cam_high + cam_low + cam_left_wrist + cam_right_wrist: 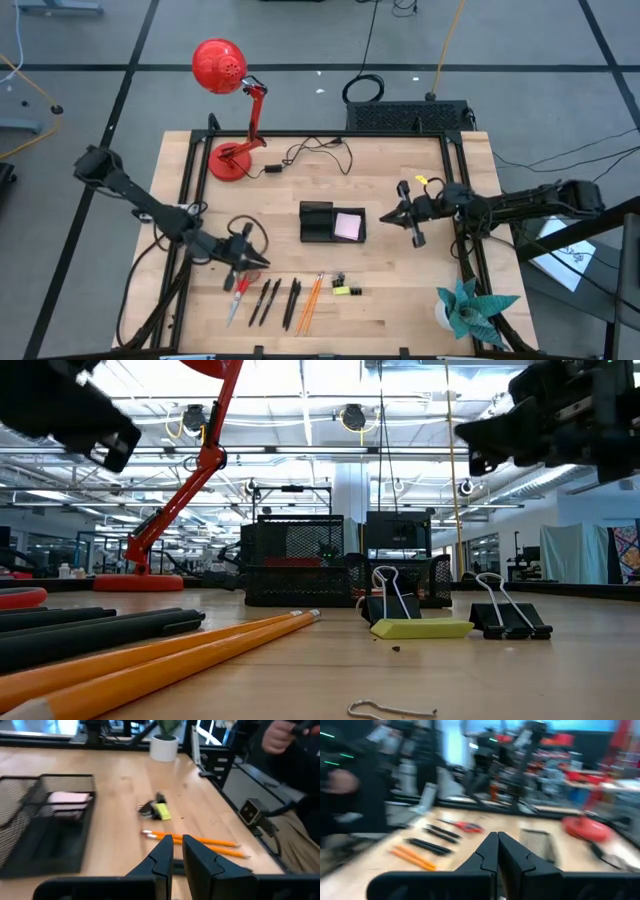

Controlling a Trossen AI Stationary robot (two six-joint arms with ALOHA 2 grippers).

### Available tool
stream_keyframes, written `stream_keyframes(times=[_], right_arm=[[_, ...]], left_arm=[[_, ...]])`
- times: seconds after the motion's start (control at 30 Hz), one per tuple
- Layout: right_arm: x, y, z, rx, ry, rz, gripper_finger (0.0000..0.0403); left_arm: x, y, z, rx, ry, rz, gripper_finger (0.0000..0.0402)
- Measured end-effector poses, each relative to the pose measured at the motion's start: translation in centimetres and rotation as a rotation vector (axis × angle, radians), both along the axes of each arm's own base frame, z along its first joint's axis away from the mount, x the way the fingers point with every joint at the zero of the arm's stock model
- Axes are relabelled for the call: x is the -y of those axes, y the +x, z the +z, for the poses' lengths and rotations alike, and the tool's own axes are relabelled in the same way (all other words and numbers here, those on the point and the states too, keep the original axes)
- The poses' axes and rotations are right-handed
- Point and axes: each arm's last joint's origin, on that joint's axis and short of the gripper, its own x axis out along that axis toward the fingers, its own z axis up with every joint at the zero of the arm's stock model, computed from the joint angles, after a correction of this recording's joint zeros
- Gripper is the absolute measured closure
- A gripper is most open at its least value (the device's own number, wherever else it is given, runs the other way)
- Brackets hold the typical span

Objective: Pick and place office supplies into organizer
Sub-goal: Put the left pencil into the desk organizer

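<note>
The black mesh organizer [318, 222] stands mid-table with a pale pink sticky-note pad [348, 225] in its low section. Near the front edge lie red-handled scissors [238, 290], black pens [268, 300], two orange pencils [312, 296], black binder clips [510, 618] and a yellow-green piece [420, 628]. My left gripper [260, 257] hovers above the scissors' handles, pointing toward the table's right; a narrow gap shows between its fingers [177, 851], and nothing is in it. My right gripper [386, 217] hangs shut and bare [496, 845], just right of the organizer.
A red desk lamp [228, 160] and a dark cable [315, 152] occupy the far left of the table. A teal paper plant [470, 308] stands at the near right corner. A black box [405, 117] sits behind the far edge. A person's hand [277, 737] shows beyond the front edge.
</note>
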Motion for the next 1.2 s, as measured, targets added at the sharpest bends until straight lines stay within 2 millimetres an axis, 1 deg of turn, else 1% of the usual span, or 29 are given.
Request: stream_keyframes(times=[0.13,0.2,0.27,0.33,0.47,0.57,0.73,0.83,0.93,1.03,1.2], right_arm=[[0.1,-0.3,0.2,-0.007,0.059,0.187,0.0403],[0.3,-0.4,0.2,-0.024,0.089,0.222,0.0403],[0.7,-0.4,0.1,-0.039,0.107,0.205,0.0403],[1.2,-0.5,-0.1,-0.063,0.118,0.147,0.0403],[1.8,-0.9,-0.4,-0.101,0.124,0.047,0.0403],[1.5,-1.2,-0.1,-0.088,0.111,0.01,0.0403],[0.4,-2.1,0.0,-0.111,0.057,-0.022,0.0403],[0.0,-2.7,0.3,-0.099,0.042,-0.063,0.0403],[-0.1,-3.3,0.7,-0.072,0.038,-0.07,0.0403],[-0.1,-3.6,1.0,-0.047,0.036,-0.071,0.0403],[-0.1,-3.7,1.1,-0.034,0.034,-0.071,0.0403]], left_arm=[[1.9,2.1,1.4,-0.004,-0.014,-0.013,0.0355],[2.7,2.9,1.9,-0.004,-0.011,-0.018,0.0355],[3.3,3.6,2.4,0.014,0.007,0.006,0.0355],[3.8,4.0,2.8,0.034,0.031,0.067,0.0355],[4.2,4.5,3.1,0.063,0.031,0.188,0.0355],[4.4,4.6,2.9,0.069,0.017,0.236,0.0355],[4.4,4.9,2.3,0.046,-0.029,0.288,0.0355],[4.8,5.5,1.6,0.016,-0.06,0.303,0.0355],[6.1,7.0,1.5,-0.021,-0.056,0.249,0.0355],[7.9,9.0,1.6,-0.105,-0.002,0.21,0.0355],[9.9,11.8,2.6,-0.294,-0.005,0.299,0.0355]])
